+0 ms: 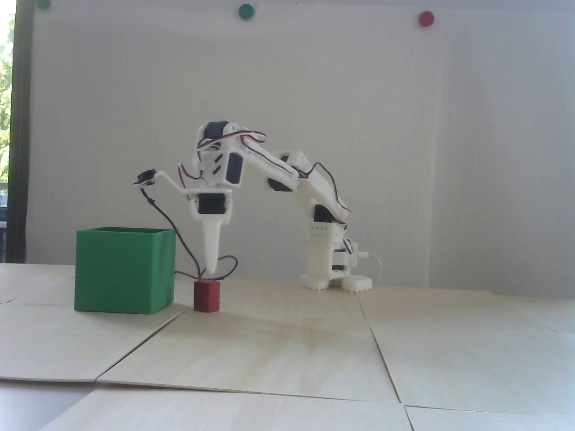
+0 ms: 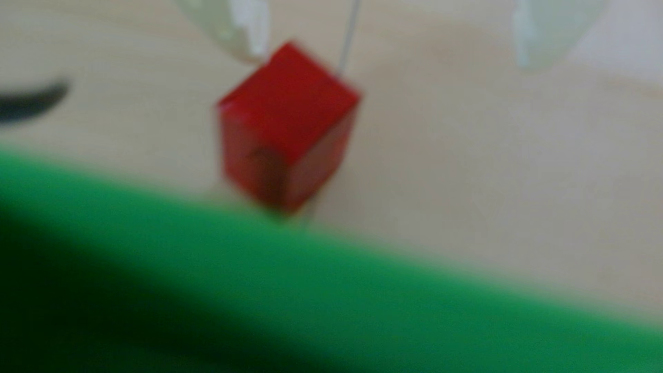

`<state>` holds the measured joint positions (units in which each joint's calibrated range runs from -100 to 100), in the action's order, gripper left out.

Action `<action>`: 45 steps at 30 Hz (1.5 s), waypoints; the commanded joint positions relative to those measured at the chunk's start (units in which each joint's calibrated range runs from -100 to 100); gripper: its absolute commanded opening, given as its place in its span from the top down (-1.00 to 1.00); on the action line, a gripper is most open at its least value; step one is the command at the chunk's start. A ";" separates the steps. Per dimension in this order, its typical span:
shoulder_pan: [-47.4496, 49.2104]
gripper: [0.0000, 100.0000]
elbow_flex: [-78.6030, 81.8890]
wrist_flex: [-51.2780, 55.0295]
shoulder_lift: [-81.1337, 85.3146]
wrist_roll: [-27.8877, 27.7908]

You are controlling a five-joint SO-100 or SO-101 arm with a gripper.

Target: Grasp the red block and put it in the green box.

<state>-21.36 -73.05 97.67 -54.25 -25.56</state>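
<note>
The step in hand was judged to be the approach to the grasp. In the fixed view, the red block (image 1: 207, 295) was seen resting on the table (image 1: 287, 350) at lower left of centre, just beside the right wall of the green box (image 1: 123, 270) and not touching it. The gripper (image 1: 210, 269) was pointed downward, its tip just above the block's top face. In the wrist view, the fingers (image 2: 251, 32) were spread wide apart across the upper edge of the frame, with nothing held; one tip lay at the block's far corner, and the block (image 2: 287, 122) sat off-centre toward that finger. The next move was judged to call for centring the block between the fingers, then descent and closure.
</note>
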 commanded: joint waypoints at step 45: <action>2.18 0.50 -1.30 1.74 -4.29 -7.50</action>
<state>-19.91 -73.05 97.67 -60.65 -32.19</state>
